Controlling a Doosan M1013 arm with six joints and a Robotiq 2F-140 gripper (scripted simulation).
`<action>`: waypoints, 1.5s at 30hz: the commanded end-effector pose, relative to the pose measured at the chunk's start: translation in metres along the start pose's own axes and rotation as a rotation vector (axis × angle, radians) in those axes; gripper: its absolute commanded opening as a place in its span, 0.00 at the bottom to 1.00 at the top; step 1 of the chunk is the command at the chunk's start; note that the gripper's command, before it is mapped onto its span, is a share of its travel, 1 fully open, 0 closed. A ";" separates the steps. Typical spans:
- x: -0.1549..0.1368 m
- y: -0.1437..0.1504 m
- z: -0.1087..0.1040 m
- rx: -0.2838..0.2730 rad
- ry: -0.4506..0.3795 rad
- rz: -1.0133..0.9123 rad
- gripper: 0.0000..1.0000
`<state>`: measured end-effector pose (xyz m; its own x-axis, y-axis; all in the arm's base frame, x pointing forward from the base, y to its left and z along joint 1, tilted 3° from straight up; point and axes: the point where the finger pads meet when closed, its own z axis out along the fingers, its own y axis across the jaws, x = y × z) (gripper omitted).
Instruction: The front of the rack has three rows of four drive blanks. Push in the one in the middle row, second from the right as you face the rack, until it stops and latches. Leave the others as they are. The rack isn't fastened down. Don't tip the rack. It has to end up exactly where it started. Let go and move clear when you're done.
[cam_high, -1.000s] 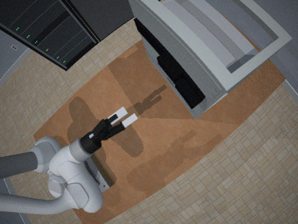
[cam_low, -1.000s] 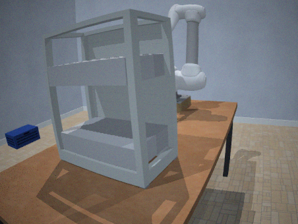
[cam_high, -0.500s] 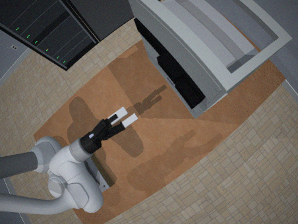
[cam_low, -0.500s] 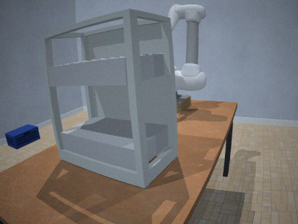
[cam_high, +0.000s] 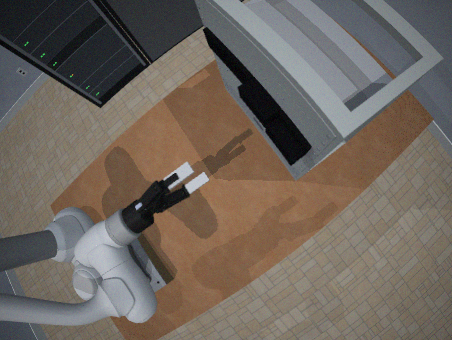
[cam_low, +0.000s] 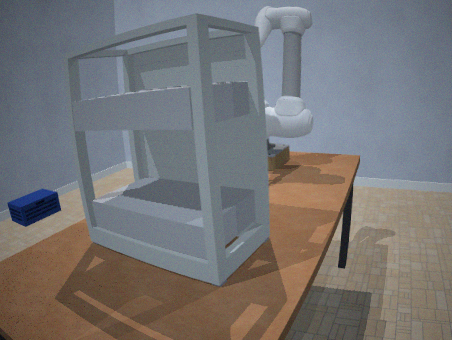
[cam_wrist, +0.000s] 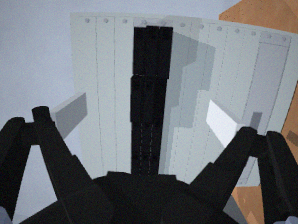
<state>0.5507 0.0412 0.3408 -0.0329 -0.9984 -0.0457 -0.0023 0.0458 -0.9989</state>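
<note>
1. Orange-brown wooden surface (cam_high: 320, 200) carries the pale grey rack (cam_low: 202, 150) and my arm's mount; top view shows the arm (cam_high: 95, 245) reaching from lower left toward the rack front.
2. Jaws (cam_high: 190, 179) spread fully apart, nothing between them; the white fingertips (cam_high: 197, 183) point at the rack front but sit well apart from it, over bare wood w/ their shadow just ahead.
3. Rack front in top view reads as a dark strip of drive blanks (cam_high: 272, 125) along the frame's lower-left face; individual rows can't be told apart from above.
4. Wrist view: I'm looking straight at the rack face, picture rotated, so the blanks (cam_wrist: 149, 96) appear as a black vertical band on the light panel. Target blank (mid row, 2nd from right) is somewhere in that band; I can't single it out at this res.
5. Black finger links (cam_wrist: 56, 156) frame both sides of the wrist view, splayed wide.
6. Exterior view, taken from behind the rack: the frame stands upright, flat on the surface, arm only partly visible past its right post; jaws hidden there.
7. Background: blue crate (cam_low: 34, 206) on the floor by the wall, dark server cabinet (cam_high: 75, 50) w/ green lights at top left of the overhead shot.
</note>
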 end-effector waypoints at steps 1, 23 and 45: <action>0.000 0.000 0.001 0.000 0.000 0.000 1.00; -0.022 0.000 0.054 0.000 0.000 0.000 1.00; -0.058 0.001 0.142 0.000 0.000 0.000 1.00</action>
<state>0.6920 0.0936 0.3420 -0.0329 -0.9984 -0.0457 -0.0019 0.0458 -0.9989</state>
